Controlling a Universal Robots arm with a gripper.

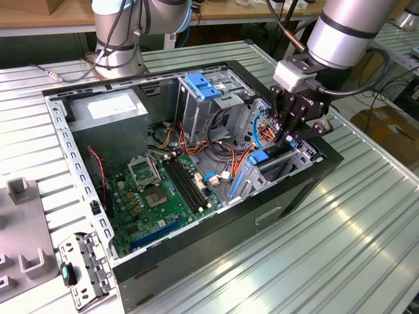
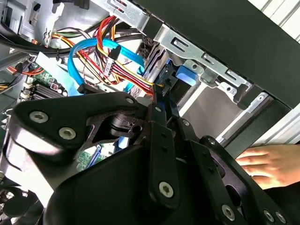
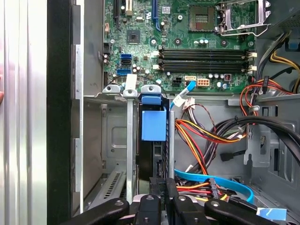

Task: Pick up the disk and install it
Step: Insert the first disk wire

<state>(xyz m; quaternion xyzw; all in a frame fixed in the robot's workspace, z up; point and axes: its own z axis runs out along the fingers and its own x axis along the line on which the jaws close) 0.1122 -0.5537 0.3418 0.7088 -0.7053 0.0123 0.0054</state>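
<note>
Arm down inside the open computer case (image 1: 196, 252), which lies on its side on the ribbed tabletop (image 1: 366, 248). Gripper (image 1: 292, 134) hangs at about 3 o'clock in the exterior view, over the drive cage (image 1: 288, 163) at the case's front corner.

The disk (image 3: 154, 154) stands on edge in the cage slot, seen end-on in the first wrist view: dark body, blue plastic tab (image 3: 153, 124) at its far end, metal cage rails on either side. It looks partly or mostly seated; I cannot tell how deep.

Jaws: drawn close together at the near edge of the disk. From the first wrist view I judge they are pinching that edge, though the contact itself is hidden behind the linkages.

A bundle of red, yellow and orange wires (image 3: 211, 136) and a blue flat cable (image 3: 220, 180) lie just beside the slot at 3 to 4 o'clock in the first wrist view. Motherboard (image 3: 187, 42) sits beyond the cage at 12 o'clock.

A person's hand (image 2: 274, 164) rests on the outside of the case wall in the second wrist view.

Doing this well, as I judge it: keep the disk square to the rails, push straight along the slot, avoid snagging the cable bundle, and mind that hand.
</note>
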